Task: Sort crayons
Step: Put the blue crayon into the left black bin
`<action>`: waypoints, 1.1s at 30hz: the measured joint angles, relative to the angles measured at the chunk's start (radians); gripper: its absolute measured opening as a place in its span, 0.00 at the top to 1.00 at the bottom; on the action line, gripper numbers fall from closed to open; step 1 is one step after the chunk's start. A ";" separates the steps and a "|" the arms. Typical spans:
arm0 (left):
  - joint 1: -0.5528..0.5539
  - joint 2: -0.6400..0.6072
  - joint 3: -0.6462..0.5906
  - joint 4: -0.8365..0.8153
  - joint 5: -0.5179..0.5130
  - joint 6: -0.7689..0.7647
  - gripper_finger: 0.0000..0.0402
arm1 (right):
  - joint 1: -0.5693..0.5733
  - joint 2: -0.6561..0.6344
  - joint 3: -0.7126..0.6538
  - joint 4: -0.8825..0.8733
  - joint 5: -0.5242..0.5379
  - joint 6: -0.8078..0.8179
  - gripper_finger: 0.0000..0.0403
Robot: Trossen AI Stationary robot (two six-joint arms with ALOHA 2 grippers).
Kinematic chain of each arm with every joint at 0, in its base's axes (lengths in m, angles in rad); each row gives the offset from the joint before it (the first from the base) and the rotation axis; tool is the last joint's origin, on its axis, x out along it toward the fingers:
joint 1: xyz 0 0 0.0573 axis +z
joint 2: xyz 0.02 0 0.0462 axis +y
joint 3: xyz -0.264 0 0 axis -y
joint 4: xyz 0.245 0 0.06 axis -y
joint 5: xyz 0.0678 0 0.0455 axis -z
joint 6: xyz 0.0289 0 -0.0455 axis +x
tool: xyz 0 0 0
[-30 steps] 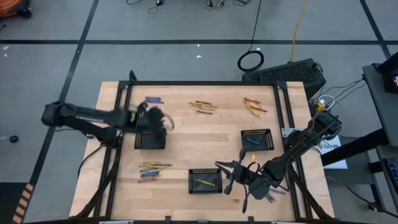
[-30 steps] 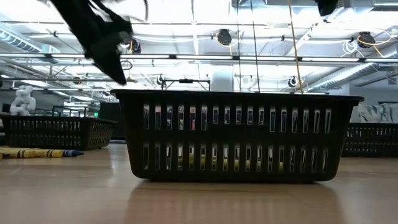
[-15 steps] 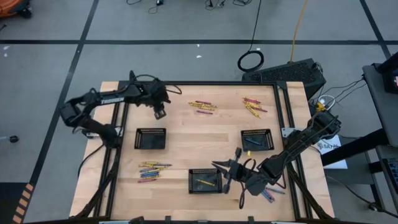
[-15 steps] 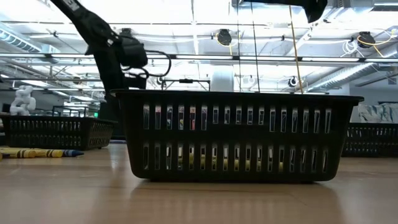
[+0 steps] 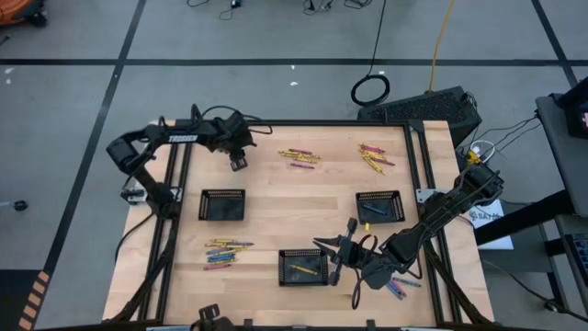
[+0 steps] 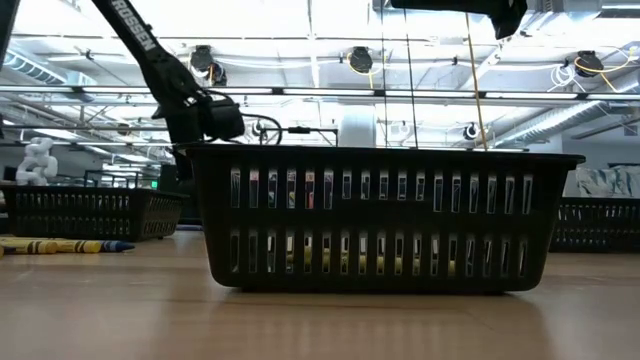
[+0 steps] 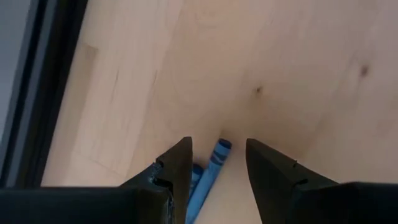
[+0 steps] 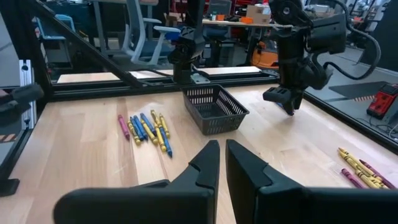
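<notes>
My left gripper [image 5: 237, 163] points down at the table's far left, open. In the left wrist view its fingers [image 7: 183, 168] stand on either side of two blue crayons [image 7: 214, 158] lying on the wood; no touch shows. More crayons lie in piles at the far middle [image 5: 299, 156], far right [image 5: 372, 156] and near left [image 5: 225, 250]. My right gripper [image 5: 335, 259] hangs shut and holds nothing, beside the near-middle tray [image 5: 287, 267], which holds a yellow crayon [image 5: 303, 269].
A black mesh tray [image 5: 222, 204] stands at the left and another [image 5: 379, 204] at the right. A few crayons [image 5: 397, 287] lie under the right arm near the front edge. Dark frame rails [image 5: 179, 184] run along the table's sides.
My left gripper has swung from above the left tray toward the table's far edge, turned about, and come down over the blue crayons at the far left. The crayons and trays have kept their places.
</notes>
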 joint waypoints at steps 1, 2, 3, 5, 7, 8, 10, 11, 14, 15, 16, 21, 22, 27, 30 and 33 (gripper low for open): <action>0.001 0.008 0.004 -0.001 0.000 0.002 0.64 | 0.000 0.000 0.000 0.000 0.000 0.005 0.97; 0.001 0.014 0.007 -0.001 0.000 0.004 0.64 | 0.000 0.000 0.000 0.000 0.000 0.008 0.97; 0.001 0.019 0.008 0.000 0.000 0.005 0.64 | 0.000 0.000 0.000 0.000 0.000 0.013 0.97; 0.000 0.026 0.009 0.001 0.001 0.007 0.64 | 0.000 0.000 0.000 -0.004 0.000 0.021 0.97; 0.001 0.028 0.010 -0.001 0.002 0.008 0.64 | 0.000 0.000 0.000 -0.004 0.000 0.022 0.97; 0.002 0.028 0.010 -0.003 0.003 0.008 0.64 | 0.000 0.000 0.000 -0.004 0.000 0.022 0.97; 0.002 0.028 0.010 -0.008 0.003 0.008 0.65 | 0.000 0.000 0.000 -0.004 0.000 0.022 0.97; 0.002 0.028 0.010 -0.011 0.003 0.006 0.67 | 0.000 0.000 0.000 -0.004 0.000 0.022 0.97; 0.002 0.028 0.011 -0.025 0.004 0.005 0.73 | 0.000 0.000 0.000 -0.003 0.000 0.022 0.97; 0.002 0.028 0.011 -0.030 0.009 0.005 0.76 | 0.000 0.000 0.000 -0.004 -0.001 0.022 0.97; 0.002 0.028 0.011 -0.035 0.014 0.003 0.78 | 0.000 0.000 0.000 -0.003 -0.001 0.022 0.97; -0.004 0.027 0.011 -0.070 0.026 -0.004 0.92 | 0.000 0.000 0.000 -0.003 -0.001 0.022 0.97; -0.007 0.026 0.012 -0.075 0.023 -0.011 0.95 | 0.000 0.000 0.000 -0.003 -0.001 0.022 0.97; -0.037 0.012 0.011 -0.127 0.012 -0.029 0.98 | 0.000 0.000 0.000 -0.003 -0.001 0.022 0.97; -0.065 -0.008 0.008 -0.178 0.011 -0.030 0.98 | 0.000 0.000 0.000 -0.003 -0.001 0.022 0.97; -0.102 -0.049 0.005 -0.229 0.018 -0.052 1.00 | 0.000 0.000 0.000 -0.004 -0.001 0.022 0.97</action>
